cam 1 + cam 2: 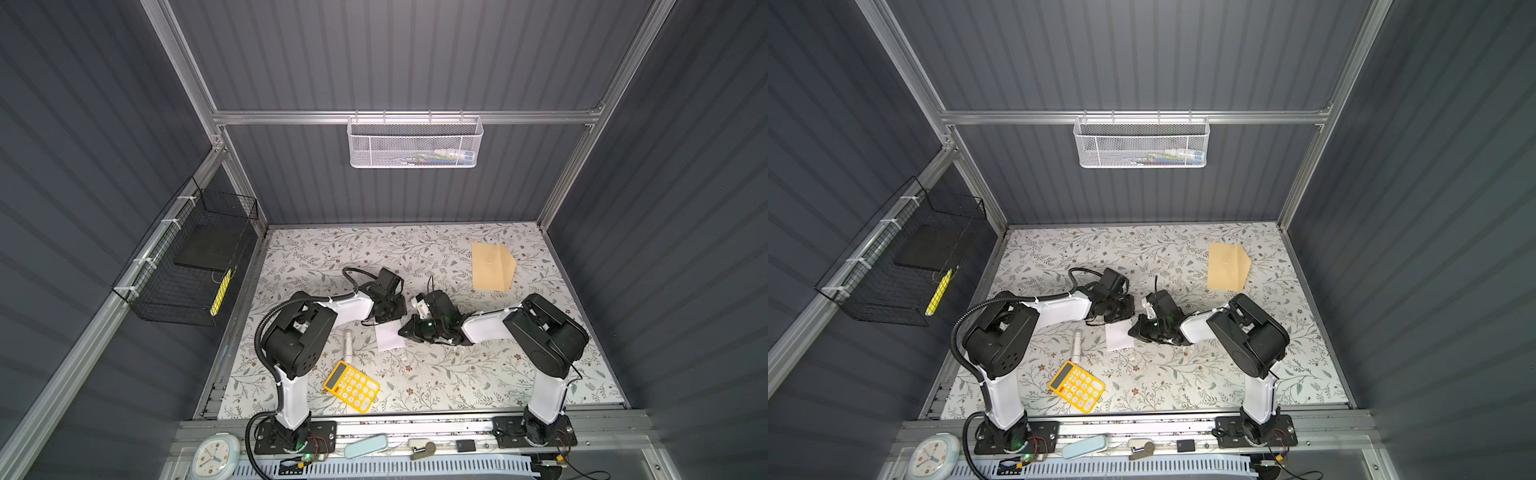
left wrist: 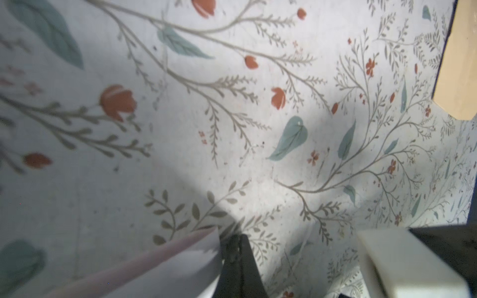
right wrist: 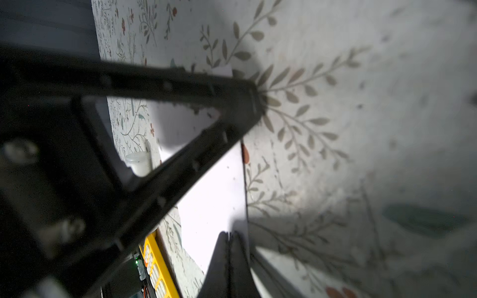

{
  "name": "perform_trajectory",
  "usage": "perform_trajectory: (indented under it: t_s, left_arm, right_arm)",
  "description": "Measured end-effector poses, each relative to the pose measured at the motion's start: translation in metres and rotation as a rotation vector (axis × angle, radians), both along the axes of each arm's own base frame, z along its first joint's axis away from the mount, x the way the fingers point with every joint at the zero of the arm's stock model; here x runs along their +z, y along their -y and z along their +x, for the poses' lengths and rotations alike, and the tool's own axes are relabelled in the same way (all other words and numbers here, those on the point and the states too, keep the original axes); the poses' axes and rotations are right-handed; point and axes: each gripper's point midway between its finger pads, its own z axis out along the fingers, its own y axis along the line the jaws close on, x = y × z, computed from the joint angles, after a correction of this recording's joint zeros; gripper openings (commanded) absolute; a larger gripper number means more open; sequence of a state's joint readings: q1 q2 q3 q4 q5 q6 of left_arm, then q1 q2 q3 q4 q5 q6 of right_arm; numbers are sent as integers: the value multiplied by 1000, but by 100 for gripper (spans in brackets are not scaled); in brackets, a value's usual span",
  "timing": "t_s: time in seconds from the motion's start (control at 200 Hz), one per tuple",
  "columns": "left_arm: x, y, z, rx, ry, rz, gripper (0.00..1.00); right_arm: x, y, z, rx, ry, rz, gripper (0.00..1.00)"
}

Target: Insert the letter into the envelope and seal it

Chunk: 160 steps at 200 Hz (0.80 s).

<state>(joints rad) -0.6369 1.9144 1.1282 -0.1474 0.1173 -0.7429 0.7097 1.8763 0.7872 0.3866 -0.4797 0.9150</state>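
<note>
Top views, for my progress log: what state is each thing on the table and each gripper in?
letter: out of the envelope, lying at both grippers' tips.
envelope: unsealed, flap open, lying flat, apart from the letter.
glue stick: lying on its side.
calculator: lying face up.
left gripper: shut at the letter's corner; grip unclear.
right gripper: shut at the letter's edge; grip unclear.
</note>
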Motion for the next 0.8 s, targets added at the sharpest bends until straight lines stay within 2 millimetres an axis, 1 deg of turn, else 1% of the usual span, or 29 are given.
perform_trajectory:
  t_s: [0.13, 0.225, 0.425, 0.49, 0.575, 0.705, 0.8]
  left_arm:
    - [1, -9, 14, 31, 28, 24, 0]
    - [1, -13, 18, 38, 37, 32, 0]
    - [3, -10, 16, 19, 26, 12, 0]
    - [6, -8, 14, 9, 23, -6, 0]
    - [18, -5, 7, -8, 29, -39, 0]
    - [46, 3, -1, -38, 62, -92, 0]
    - [54, 8, -7, -54, 68, -109, 0]
  right_arm:
    - [0, 0, 0, 0, 2, 1, 2]
    - [0, 0, 0, 0, 2, 2, 2]
    - [0, 0, 0, 0, 3, 2, 2]
    - [0, 0, 0, 0, 2, 2, 2]
    - [0, 0, 0, 0, 2, 1, 2]
    - [0, -1, 0, 0, 3, 2, 2]
    - [0, -1, 0, 0, 3, 1, 2]
